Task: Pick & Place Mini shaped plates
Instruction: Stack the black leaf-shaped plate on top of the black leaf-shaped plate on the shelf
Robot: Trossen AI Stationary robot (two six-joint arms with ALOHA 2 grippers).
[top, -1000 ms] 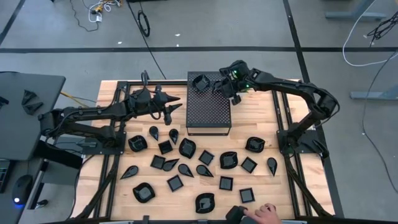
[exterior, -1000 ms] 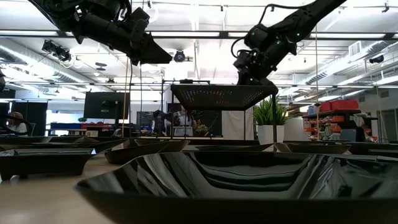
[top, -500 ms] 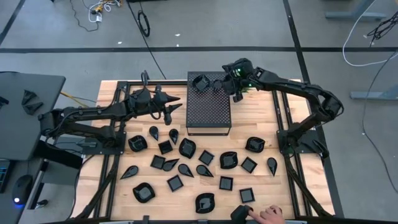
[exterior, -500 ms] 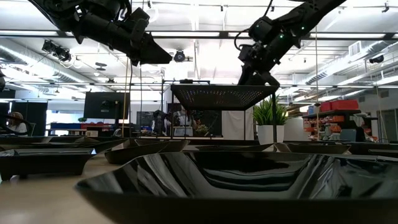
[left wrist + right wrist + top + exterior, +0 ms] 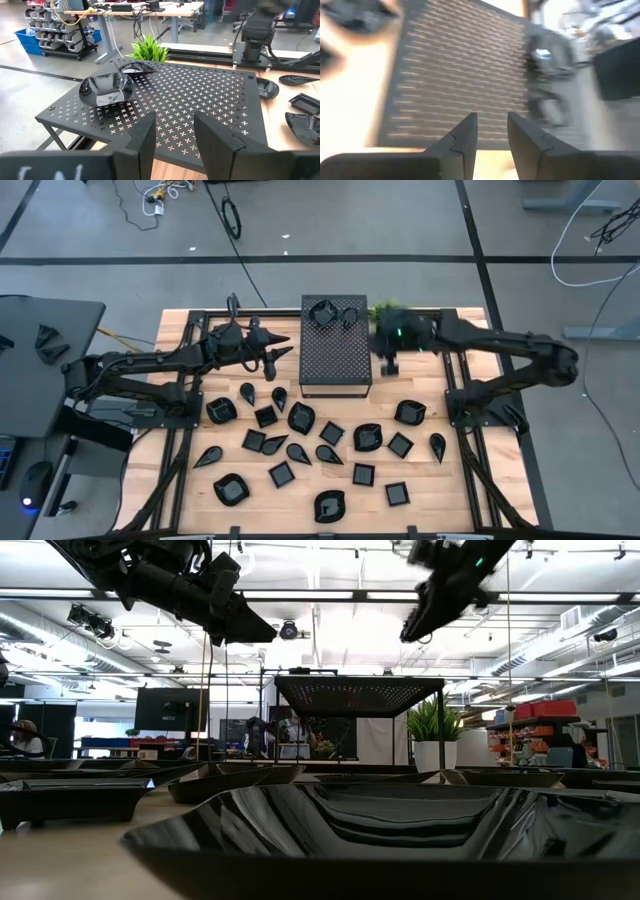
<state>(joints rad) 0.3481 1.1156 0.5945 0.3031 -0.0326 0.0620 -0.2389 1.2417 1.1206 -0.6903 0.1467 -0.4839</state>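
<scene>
Several mini shaped plates (image 5: 301,418) lie scattered on the wooden table, on its near half. Two more lie on the far end of the black perforated box (image 5: 335,350): a rounded one (image 5: 107,90) and one beside it (image 5: 349,314). My left gripper (image 5: 285,352) hovers open just left of the box, pointing across it, with nothing between its fingers (image 5: 145,142). My right gripper (image 5: 388,367) hangs above the table at the box's right side, slanting down. It is open and empty in the blurred right wrist view (image 5: 492,120).
A small green plant (image 5: 147,47) stands past the box's far right corner. Bare wood shows to the left and right of the box. Metal frame rails (image 5: 455,395) run along both table sides. A dark desk (image 5: 45,340) stands beyond the left edge.
My right gripper has swung from above the box's far right corner toward the table's near and right side, rising and rolling. A second plate now lies on the box's far end, where the gripper stood. A person's hand at the near edge has gone from view.
</scene>
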